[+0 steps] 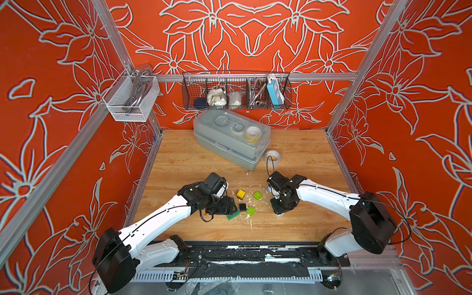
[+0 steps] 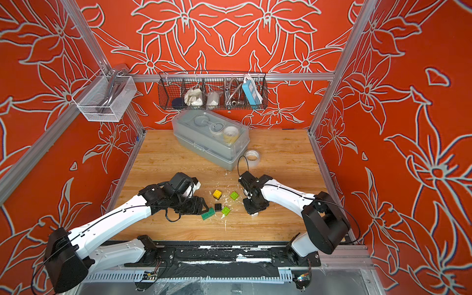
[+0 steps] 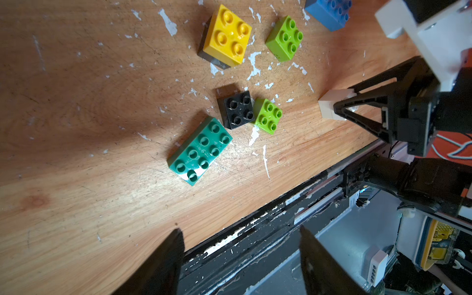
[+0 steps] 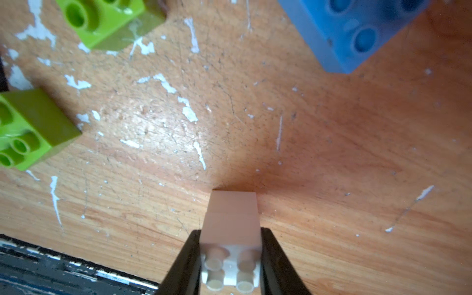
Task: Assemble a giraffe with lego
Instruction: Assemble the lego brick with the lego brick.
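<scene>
While the leg was presumably being seated upright, the right fingers (image 4: pixel 184 263) gripped the white stack (image 4: pixel 232 217), two studded cubes standing on the scuffed wooden bench (image 1: pixel 204 158). The left fingers (image 3: pixel 163 263) hung open and empty near the long green brick (image 3: pixel 200 150). Beyond lay a black cube (image 3: pixel 236 109) beside a lime cube (image 3: pixel 268 116). Farther off were a yellow-on-black pair (image 3: pixel 227 33), a second lime cube (image 3: pixel 284 38) and a blue brick (image 3: pixel 329 12), all glossy and studded. No giraffe stood yet.

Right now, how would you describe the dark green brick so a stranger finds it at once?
On the table, find the small bricks between the left arm and right arm. Closest to the left arm, next to a black cube, lies the dark green brick. It is long, with eight studs; its neighbours are four-stud cubes.
</scene>
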Motion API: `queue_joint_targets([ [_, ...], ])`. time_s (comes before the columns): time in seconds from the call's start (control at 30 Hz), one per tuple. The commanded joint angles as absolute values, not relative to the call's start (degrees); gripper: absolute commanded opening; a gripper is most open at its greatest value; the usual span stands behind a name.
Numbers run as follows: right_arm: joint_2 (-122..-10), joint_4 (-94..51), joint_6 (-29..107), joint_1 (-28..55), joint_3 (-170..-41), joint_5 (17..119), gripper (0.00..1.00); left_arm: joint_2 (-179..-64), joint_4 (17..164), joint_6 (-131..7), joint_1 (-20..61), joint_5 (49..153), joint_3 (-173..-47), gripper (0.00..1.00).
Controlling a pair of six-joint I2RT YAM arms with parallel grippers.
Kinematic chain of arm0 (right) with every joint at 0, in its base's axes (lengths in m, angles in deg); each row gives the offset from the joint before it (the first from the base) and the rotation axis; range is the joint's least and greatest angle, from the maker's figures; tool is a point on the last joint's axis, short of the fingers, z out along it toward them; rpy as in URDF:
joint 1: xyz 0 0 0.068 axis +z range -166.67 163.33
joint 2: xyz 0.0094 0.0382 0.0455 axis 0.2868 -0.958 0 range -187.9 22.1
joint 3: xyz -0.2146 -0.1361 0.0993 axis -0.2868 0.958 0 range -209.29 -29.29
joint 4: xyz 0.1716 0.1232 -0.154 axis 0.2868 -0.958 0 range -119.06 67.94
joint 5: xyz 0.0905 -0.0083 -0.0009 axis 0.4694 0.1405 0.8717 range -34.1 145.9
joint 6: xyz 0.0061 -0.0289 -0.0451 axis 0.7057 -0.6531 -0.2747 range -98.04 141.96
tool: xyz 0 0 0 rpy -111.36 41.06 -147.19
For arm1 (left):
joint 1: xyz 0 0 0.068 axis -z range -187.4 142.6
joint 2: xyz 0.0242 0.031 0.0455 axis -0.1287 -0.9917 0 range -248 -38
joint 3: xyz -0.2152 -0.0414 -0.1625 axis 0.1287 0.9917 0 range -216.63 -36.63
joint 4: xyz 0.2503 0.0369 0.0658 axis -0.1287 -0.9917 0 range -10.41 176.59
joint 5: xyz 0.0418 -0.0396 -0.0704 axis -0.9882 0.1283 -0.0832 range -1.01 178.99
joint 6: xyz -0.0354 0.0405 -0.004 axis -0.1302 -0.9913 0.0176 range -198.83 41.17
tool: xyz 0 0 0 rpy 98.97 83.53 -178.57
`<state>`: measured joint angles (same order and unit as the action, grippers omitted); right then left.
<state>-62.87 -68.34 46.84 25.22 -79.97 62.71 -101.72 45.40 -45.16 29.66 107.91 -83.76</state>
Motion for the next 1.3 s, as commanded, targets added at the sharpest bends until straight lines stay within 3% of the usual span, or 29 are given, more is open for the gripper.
queue_joint_targets([
  [0.0,-65.4,-65.1,50.7,25.3,-75.2,66.2,0.30,-101.5,45.6,-45.3,29.4,108.5,-84.9,0.70],
  [0.53,-72.4,-62.4,54.2,26.4,-86.1,65.7,0.32,-101.8,41.4,-43.4,29.3,103.2,-87.0,0.71],
  [0.93,-72.0,-64.3,55.2,27.4,-89.6,65.7,0.64,-102.3,38.8,-40.7,29.3,99.7,-86.4,0.79],
  [1.27,-59.1,-72.1,54.5,27.3,-90.6,63.3,0.77,-105.4,41.6,-31.6,29.3,100.2,-83.1,0.78],
])
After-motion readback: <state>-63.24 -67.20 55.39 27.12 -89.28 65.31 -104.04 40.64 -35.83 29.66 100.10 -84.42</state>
